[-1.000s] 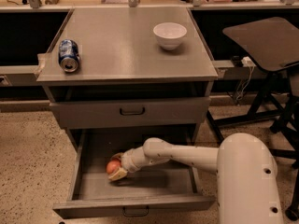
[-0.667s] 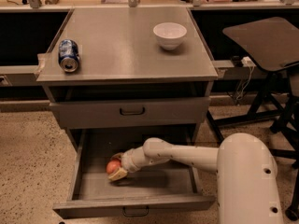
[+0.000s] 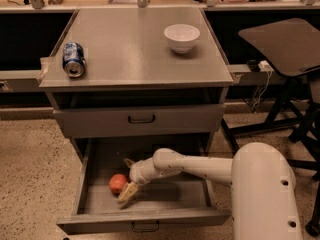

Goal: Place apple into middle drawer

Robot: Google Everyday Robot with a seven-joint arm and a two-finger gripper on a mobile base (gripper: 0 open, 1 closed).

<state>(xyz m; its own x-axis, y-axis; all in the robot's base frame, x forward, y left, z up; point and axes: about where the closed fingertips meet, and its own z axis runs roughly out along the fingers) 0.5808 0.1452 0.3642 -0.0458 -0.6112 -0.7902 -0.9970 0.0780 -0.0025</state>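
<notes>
The apple point(image 3: 118, 183), red-orange, lies on the tray of the open middle drawer point(image 3: 165, 194), left of centre. My gripper point(image 3: 128, 178) reaches into the drawer from the right on the white arm point(image 3: 200, 166). Its fingers are spread. The lower fingertip point(image 3: 127, 192) lies just right of and below the apple, and the upper one is behind it. The apple sits at the fingertips, not clamped.
The upper handled drawer front point(image 3: 141, 119) is shut above the open drawer. On the cabinet top stand a white bowl point(image 3: 181, 37) and a soda can point(image 3: 73, 59) lying on its side. A dark stand and chair legs point(image 3: 280, 99) are to the right.
The apple sits slightly further left on the drawer tray. The fingers look spread wider around it than before. The arm has barely moved.
</notes>
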